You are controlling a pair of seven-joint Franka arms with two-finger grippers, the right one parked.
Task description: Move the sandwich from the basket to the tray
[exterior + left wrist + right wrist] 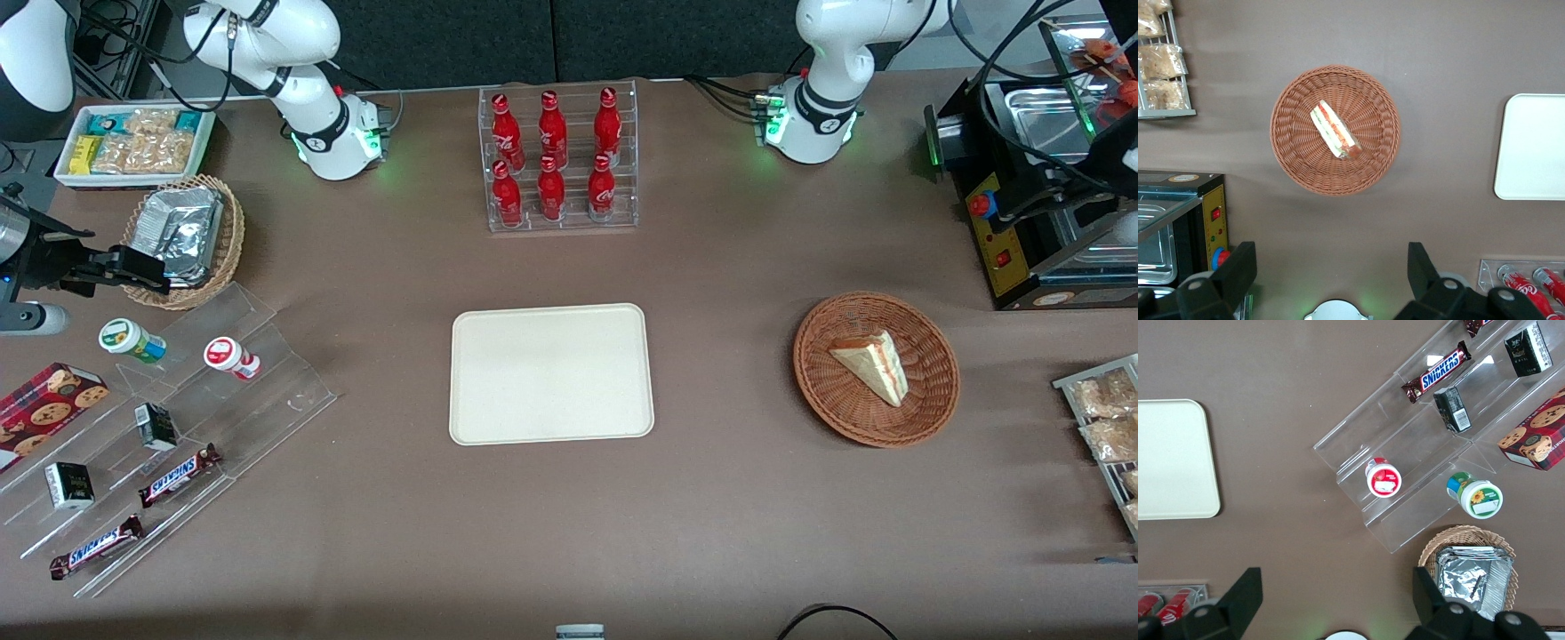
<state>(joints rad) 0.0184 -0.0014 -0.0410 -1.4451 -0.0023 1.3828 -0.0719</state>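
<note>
The sandwich [873,364] [1333,129], a pale triangular wedge with red and green filling along its edge, lies in the round reddish-brown woven basket [925,404] [1288,127] toward the working arm's end of the table. The cream rectangular tray [551,373] [1535,147] sits bare at the table's middle. My left gripper [1331,267] hangs high above the brown table, over the stretch between the basket and its arm's base [813,124], farther from the front camera than the basket. Its black fingers [1238,267] are wide open with nothing between them.
A rack of red cola bottles [556,160] stands farther from the front camera than the tray. A black and yellow machine [1040,204] and a rack of bagged snacks [1107,427] sit near the basket. Clear stepped shelves with snacks [169,427] and a foil-packet basket [182,236] lie toward the parked arm's end.
</note>
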